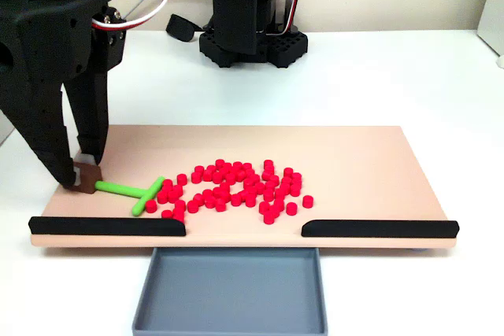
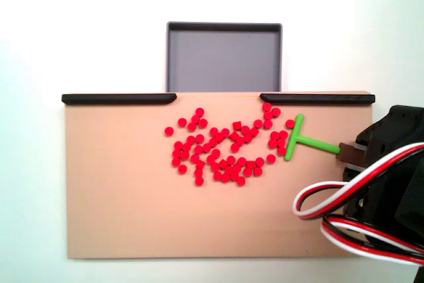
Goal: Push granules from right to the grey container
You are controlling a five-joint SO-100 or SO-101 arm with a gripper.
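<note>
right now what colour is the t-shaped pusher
Bright green pusher, clearest in the fixed view from above.

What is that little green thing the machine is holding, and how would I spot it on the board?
Start at the beige board with its heap of red granules. In a fixed view, at the heap's left edge lies a green T-shaped pusher, its crossbar against the pellets and its stem running to a brown block in the black gripper. It is the only green thing, long and thin beside small round pellets.

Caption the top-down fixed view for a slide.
Hand holding green T-shaped pusher beside red granules on beige board, grey container empty.
</note>
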